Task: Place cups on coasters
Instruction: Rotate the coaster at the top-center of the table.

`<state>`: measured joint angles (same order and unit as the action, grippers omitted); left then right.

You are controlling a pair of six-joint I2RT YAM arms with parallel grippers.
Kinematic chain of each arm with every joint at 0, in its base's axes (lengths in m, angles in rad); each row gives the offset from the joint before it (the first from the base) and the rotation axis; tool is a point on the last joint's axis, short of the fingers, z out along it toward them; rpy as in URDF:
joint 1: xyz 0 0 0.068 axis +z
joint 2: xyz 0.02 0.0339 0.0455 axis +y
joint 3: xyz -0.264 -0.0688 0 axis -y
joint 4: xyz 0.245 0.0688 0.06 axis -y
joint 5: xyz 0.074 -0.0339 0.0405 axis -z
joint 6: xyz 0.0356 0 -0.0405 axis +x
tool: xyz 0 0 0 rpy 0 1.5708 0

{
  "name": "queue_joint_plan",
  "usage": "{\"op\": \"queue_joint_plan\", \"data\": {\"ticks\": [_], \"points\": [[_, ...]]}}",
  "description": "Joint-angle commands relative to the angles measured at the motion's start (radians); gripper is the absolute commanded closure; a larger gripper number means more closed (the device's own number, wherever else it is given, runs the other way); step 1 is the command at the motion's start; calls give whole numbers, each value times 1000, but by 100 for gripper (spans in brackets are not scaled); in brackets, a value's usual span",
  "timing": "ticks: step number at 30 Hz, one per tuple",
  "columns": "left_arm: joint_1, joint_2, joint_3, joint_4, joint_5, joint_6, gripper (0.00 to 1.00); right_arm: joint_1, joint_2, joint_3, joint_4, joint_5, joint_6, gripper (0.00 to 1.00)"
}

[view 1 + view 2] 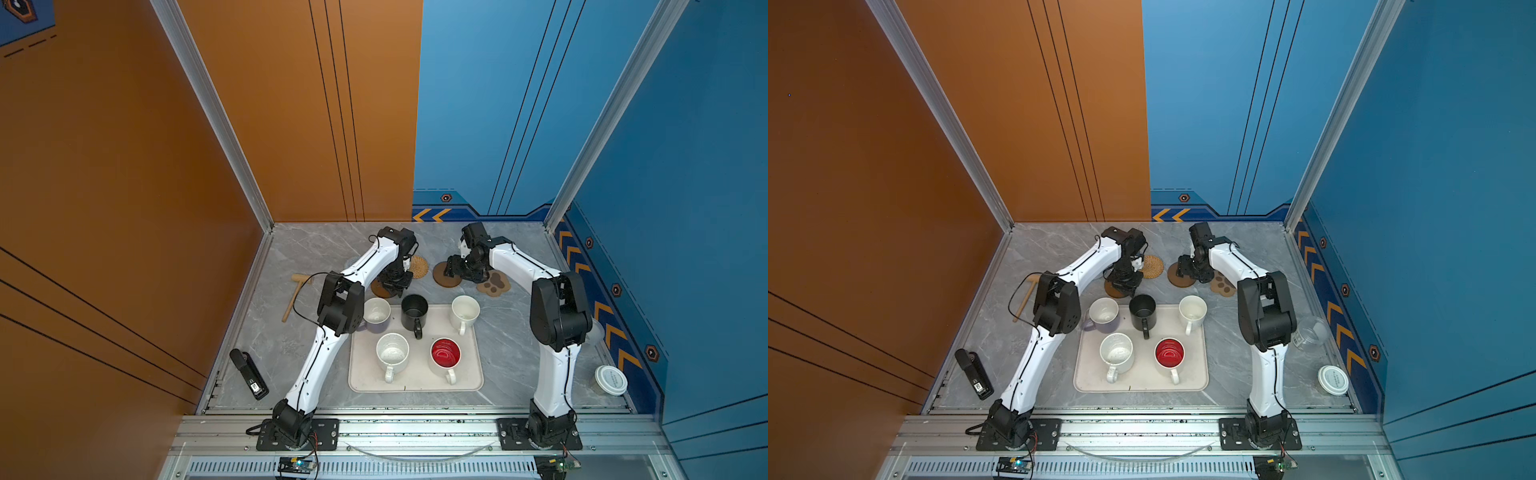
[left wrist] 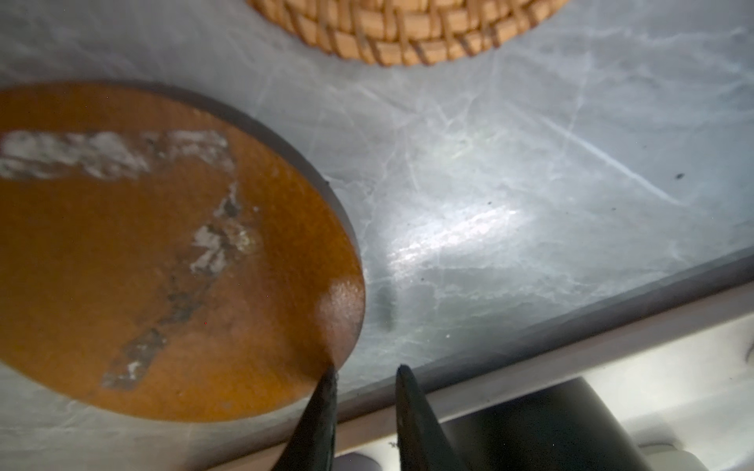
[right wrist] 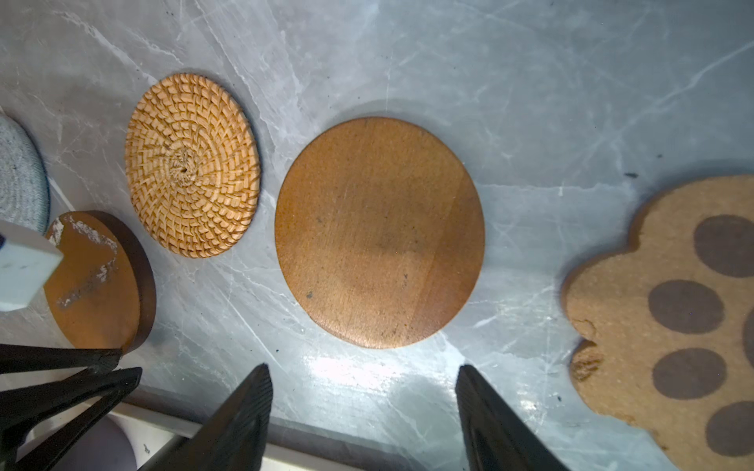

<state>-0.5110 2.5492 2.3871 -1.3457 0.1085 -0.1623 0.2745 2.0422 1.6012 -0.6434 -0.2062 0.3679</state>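
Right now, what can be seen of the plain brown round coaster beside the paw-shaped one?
The plain brown round coaster is a flat disc that looks like wood, with fine straight grain, a few dark specks and a duller patch. It lies flat on the grey marble table, apart from the rattan coaster and the paw-shaped coaster. Its top is bare. The open right gripper hovers at its edge; only the table seems to touch it.
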Motion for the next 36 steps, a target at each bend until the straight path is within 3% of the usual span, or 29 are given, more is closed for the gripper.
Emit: {"op": "queue_joint_plan", "data": {"ticks": [1, 16, 22, 25, 31, 36], "points": [[12, 58, 24, 7, -31, -8, 73, -6, -13, -12, 7, -4, 12, 30], [19, 141, 204, 11, -21, -15, 71, -5, -9, -17, 11, -6, 17, 30], [16, 83, 253, 14, -25, -27, 71, -5, -10, -17, 14, -9, 19, 30], [22, 6, 208, 13, -51, -10, 70, -3, -10, -17, 19, -14, 20, 30], [51, -158, -23, 9, -85, 31, 73, -2, -2, -17, 27, -23, 22, 30], [77, -200, -164, 8, -102, 49, 77, 1, 9, -12, 34, -30, 25, 30]]}}
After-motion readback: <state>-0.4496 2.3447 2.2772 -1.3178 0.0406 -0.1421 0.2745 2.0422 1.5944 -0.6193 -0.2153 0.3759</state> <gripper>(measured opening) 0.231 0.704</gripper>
